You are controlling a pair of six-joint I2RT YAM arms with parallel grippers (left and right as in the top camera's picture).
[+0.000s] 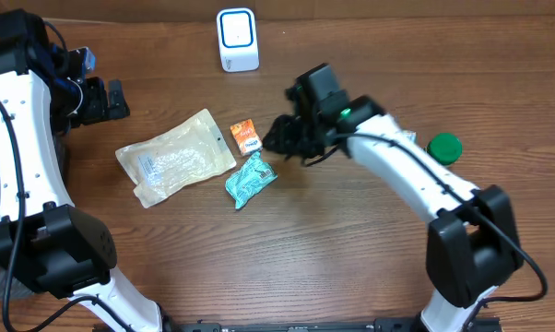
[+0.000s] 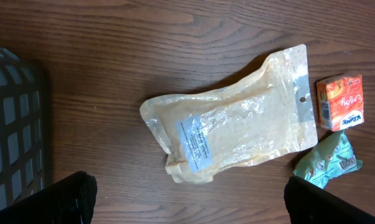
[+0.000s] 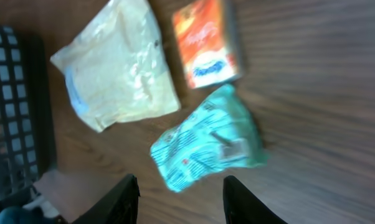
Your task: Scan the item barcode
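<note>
Three items lie on the wooden table: a yellowish clear pouch (image 1: 176,157) (image 2: 237,118) (image 3: 116,68), a small orange packet (image 1: 245,136) (image 2: 341,102) (image 3: 206,43) and a crumpled teal packet (image 1: 251,179) (image 2: 327,162) (image 3: 206,146). A white scanner (image 1: 237,39) stands at the back edge. My right gripper (image 1: 282,138) (image 3: 181,202) hovers open just right of the orange and teal packets, with nothing between its fingers. My left gripper (image 1: 114,100) (image 2: 190,205) stands wide open at the far left, above and left of the pouch, empty.
A green round lid (image 1: 444,147) lies to the right of the right arm. A black mesh basket (image 2: 13,130) (image 3: 13,112) sits at the left side of the table, beside the pouch.
</note>
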